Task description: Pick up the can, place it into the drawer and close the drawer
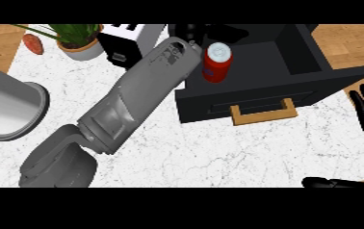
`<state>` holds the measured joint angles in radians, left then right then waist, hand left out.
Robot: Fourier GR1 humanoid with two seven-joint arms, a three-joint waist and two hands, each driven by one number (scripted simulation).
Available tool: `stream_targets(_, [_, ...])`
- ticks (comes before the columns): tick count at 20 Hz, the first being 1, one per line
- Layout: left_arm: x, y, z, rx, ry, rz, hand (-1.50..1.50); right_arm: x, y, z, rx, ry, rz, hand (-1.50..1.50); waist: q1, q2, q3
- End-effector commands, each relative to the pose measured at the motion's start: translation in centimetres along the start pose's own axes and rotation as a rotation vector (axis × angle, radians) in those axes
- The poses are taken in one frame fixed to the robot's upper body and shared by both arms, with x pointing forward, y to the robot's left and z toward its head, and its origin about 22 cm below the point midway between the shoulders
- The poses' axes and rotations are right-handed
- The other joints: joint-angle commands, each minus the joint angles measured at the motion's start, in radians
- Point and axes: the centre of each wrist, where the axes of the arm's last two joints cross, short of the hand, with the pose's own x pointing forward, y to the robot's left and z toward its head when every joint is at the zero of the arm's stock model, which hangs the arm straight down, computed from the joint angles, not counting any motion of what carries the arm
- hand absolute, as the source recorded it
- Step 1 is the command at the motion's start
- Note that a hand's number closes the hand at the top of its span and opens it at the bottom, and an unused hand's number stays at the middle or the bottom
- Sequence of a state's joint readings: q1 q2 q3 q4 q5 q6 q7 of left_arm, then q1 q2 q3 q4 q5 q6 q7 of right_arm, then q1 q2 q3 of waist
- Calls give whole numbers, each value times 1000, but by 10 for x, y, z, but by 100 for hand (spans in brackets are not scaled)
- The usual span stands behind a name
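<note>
left hand [190, 32] hid its fingers, grip impossible to tell, at the can [217, 62] over the open drawer [298, 86], twelve o'clock; best lowered straight, upright.

The counter [235, 151] looks like white veined marble, smooth. The drawer [298, 86] is matt black with a wooden handle [263, 114]. The red can [217, 62] looks glossy, with a pale metal top.

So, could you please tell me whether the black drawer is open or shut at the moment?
Open. The drawer is pulled out, its dark inside exposed, with the red can over it and the wooden handle out front.
</note>
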<state>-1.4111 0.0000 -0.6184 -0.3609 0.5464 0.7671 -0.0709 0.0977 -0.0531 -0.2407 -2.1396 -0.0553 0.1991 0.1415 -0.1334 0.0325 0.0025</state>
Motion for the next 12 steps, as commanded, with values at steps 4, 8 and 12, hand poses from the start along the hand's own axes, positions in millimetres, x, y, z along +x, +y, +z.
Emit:
stream_targets(4, [11,-1,-2,19,27,75,-150,26,3,-9,35,-110,209,-150,13,1,-2])
stream_targets(8, [4,-1,2,27,35,106,-150,23,4,0,88,-156,300,-150,16,-4,-1])
stream_targets(12, [18,-3,0,28,36,159,-150,38,14,-7,103,-189,387,-150,30,-7,-2])
